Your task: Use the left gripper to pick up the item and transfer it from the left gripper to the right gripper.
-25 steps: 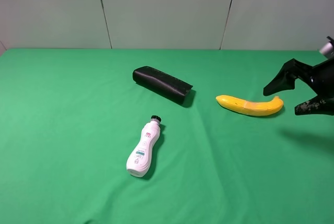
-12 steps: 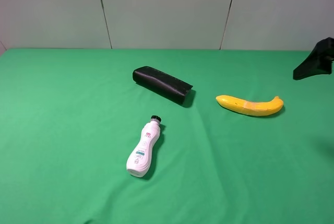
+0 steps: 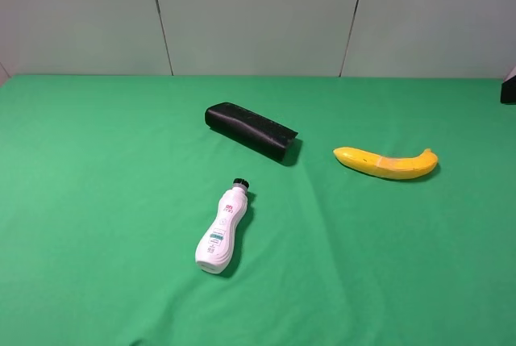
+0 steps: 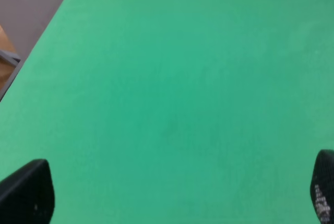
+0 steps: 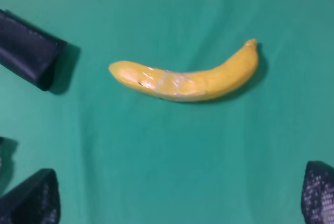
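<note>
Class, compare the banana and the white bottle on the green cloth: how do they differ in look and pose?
The banana is yellow and curved; the bottle is white with a black cap and a waisted body. The banana lies roughly crosswise at the right; the bottle lies pointing away from the camera, nearer the middle. The banana has a taped patch; the bottle has a printed label. Both lie flat on the cloth, untouched.
</note>
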Motion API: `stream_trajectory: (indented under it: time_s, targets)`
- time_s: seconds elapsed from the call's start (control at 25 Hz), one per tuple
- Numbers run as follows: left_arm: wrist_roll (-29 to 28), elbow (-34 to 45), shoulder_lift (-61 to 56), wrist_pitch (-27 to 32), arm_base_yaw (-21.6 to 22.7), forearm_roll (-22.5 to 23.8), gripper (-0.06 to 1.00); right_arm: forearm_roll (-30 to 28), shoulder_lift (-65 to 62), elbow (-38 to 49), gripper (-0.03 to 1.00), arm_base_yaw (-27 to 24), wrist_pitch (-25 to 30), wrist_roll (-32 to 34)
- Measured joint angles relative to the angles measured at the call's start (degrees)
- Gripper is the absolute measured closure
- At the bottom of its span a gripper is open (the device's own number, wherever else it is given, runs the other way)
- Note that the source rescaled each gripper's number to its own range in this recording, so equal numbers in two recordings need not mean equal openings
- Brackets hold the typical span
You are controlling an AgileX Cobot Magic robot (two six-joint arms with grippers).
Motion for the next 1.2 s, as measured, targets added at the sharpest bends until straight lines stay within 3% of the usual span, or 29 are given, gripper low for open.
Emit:
stream_trajectory:
  time_s: [0.36, 0.84, 1.2]
  targets:
    - [0.0, 0.0, 0.0, 0.0, 0.0, 0.0, -0.03, -8.05, -10.23, 0.0, -0.03, 1.12, 4.56, 4.16]
    - [0.0, 0.0, 0.0, -0.05, 0.0, 0.0, -0.03, -21.33, -21.28, 0.0, -0.03, 13.39, 5.14, 12.73]
    - [0.0, 0.0, 0.0, -0.05, 0.0, 0.0, -0.03, -22.77, -30.49, 5.42, -0.03, 13.97, 4.37, 12.73]
